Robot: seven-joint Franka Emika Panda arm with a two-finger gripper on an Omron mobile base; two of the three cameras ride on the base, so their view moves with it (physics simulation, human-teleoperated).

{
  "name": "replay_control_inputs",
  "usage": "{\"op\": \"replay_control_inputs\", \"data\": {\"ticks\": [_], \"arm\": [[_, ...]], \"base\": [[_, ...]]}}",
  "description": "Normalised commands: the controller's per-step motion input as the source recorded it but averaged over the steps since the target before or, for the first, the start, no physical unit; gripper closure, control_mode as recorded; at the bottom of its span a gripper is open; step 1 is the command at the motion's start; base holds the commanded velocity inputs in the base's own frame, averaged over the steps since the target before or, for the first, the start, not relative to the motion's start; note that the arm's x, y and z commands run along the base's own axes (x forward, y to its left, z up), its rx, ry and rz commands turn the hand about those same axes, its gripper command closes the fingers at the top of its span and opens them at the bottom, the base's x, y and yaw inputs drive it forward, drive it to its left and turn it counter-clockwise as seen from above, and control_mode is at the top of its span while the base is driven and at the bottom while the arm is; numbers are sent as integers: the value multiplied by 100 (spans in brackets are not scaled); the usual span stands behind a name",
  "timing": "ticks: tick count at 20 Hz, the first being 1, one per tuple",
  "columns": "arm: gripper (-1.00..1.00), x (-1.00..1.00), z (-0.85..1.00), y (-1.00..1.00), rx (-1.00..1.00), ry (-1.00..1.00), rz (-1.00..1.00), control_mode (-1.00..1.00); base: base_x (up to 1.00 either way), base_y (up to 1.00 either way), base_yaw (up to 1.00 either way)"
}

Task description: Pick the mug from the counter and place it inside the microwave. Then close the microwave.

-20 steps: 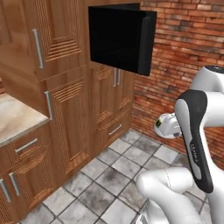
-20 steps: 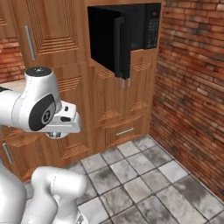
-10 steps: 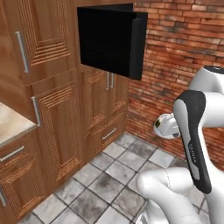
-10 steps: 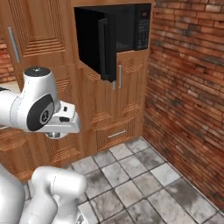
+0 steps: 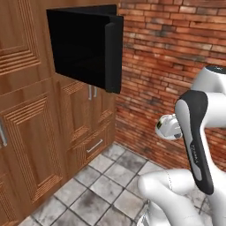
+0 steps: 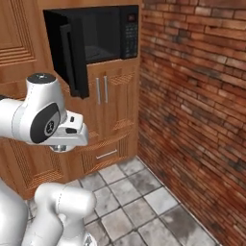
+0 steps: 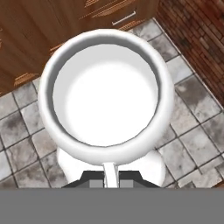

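Note:
The white mug (image 7: 105, 92) is seen from above in the hand view, its round rim and pale inside facing the camera. My gripper (image 7: 110, 176) is shut on the mug's thin handle, with the dark fingertips (image 7: 94, 176) at the bottom edge. The mug hangs over the tiled floor. The black microwave (image 6: 103, 36) sits built into the wooden cabinets, high up ahead of the arm. Its dark door (image 6: 72, 57) stands wide open, swung out towards the room, and also shows as a black slab, the door (image 5: 86, 48), in the left base view. The counter is out of view.
Brown wooden cabinet doors (image 5: 31, 132) and a drawer (image 6: 108, 153) stand under and beside the microwave. A red brick wall (image 6: 197, 105) closes the right side. Grey floor tiles (image 5: 101, 185) lie below the arm.
The whole picture has shifted: the base has driven and turned toward the microwave, which now looks larger and closer. The counter has slid out of the left base view. The mug stays gripped.

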Motion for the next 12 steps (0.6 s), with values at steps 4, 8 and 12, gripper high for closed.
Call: {"op": "replay_control_inputs", "data": {"ticks": [4,8,12], "arm": [[100,0,0,0,0,0,0,100],[100,0,0,0,0,0,0,100],[100,0,0,0,0,0,0,100]], "base": [[47,-55,0],[46,-26,1],[45,-1,16]]}}
